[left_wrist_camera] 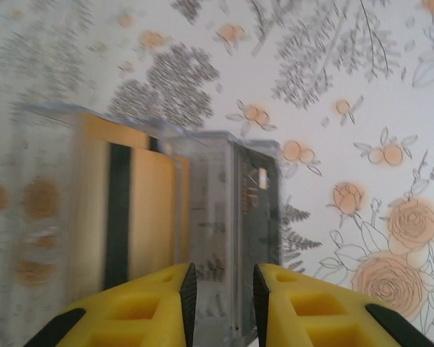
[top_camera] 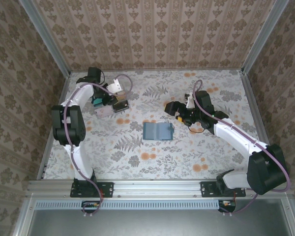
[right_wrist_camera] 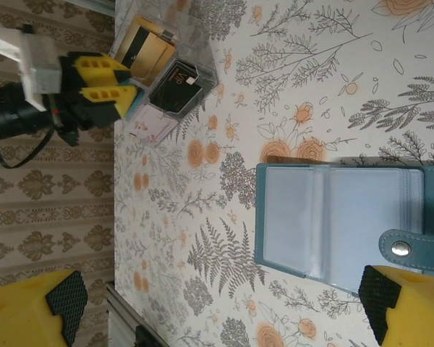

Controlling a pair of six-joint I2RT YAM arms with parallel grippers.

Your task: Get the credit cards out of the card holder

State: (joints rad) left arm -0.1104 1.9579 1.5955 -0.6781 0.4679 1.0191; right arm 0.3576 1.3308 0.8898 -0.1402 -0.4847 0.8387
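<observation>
The card holder (top_camera: pixel 158 131) lies open and flat mid-table, teal with slate-blue inner faces (right_wrist_camera: pixel 340 217) and a snap tab. Several credit cards lie in clear plastic boxes at the far left (top_camera: pixel 113 106), among them a tan-orange one with a dark stripe (left_wrist_camera: pixel 130 210) and a dark one (left_wrist_camera: pixel 259 195). My left gripper (left_wrist_camera: pixel 224 278) hovers low over the boxes, its jaws a little apart, holding nothing. My right gripper (right_wrist_camera: pixel 223 303) stands wide open just right of the holder, with nothing between its fingers.
The floral tabletop is walled at the back and on both sides by patterned panels (top_camera: pixel 152 34). The card boxes sit close to the left wall. A metal rail (top_camera: pixel 157 187) runs along the near edge by the arm bases.
</observation>
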